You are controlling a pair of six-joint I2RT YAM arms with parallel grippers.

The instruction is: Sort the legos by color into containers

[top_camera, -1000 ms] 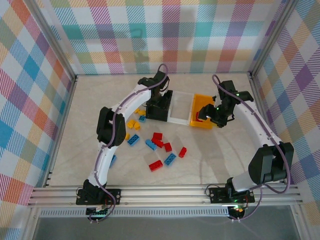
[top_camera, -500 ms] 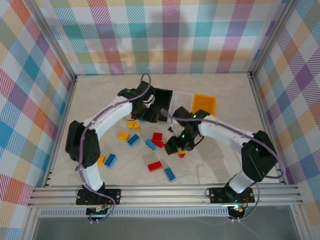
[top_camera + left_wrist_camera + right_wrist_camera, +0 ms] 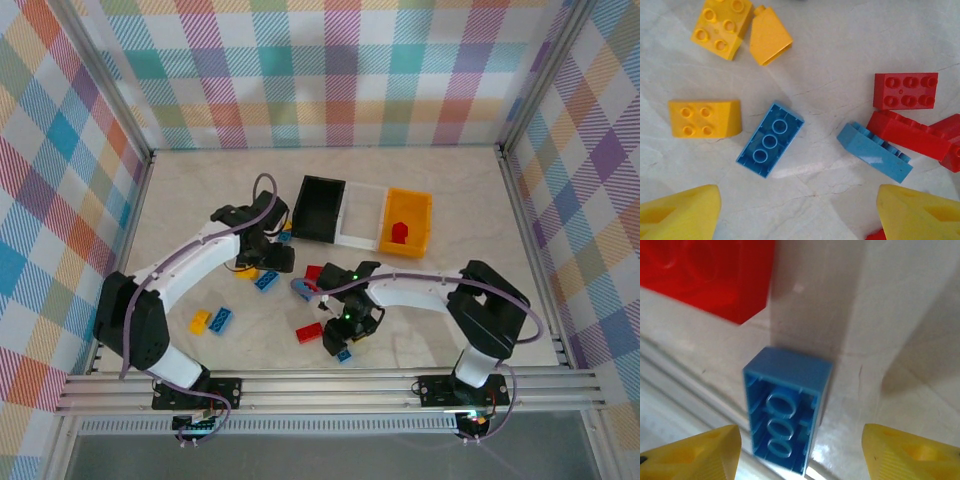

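The legos lie scattered mid-table. My left gripper [image 3: 272, 258] hangs open over them, its yellow fingers [image 3: 680, 212] wide apart above bare table. Just ahead of it lie an upside-down blue brick [image 3: 770, 140], a blue brick on its side [image 3: 875, 152], red bricks [image 3: 905, 90] and yellow bricks [image 3: 705, 118]. My right gripper [image 3: 343, 335] is low near the front, open, with an upside-down blue brick [image 3: 787, 407] between its fingers [image 3: 912, 452] but untouched. A black bin [image 3: 318, 210], a white bin [image 3: 365, 215] and a yellow-orange bin [image 3: 420, 205] stand side by side behind; a red brick [image 3: 400, 233] lies in the yellow-orange one.
A red brick [image 3: 310, 332] lies just left of my right gripper. A yellow brick [image 3: 200, 320] and a blue brick [image 3: 222, 318] sit apart at the front left. The metal rail [image 3: 330, 385] runs along the near edge, close in front of the right gripper.
Both arms have swung back from the bins to the pile. The right gripper left the yellow-orange bin, where a red brick now lies, and came down over a blue brick. The left jaws have widened.
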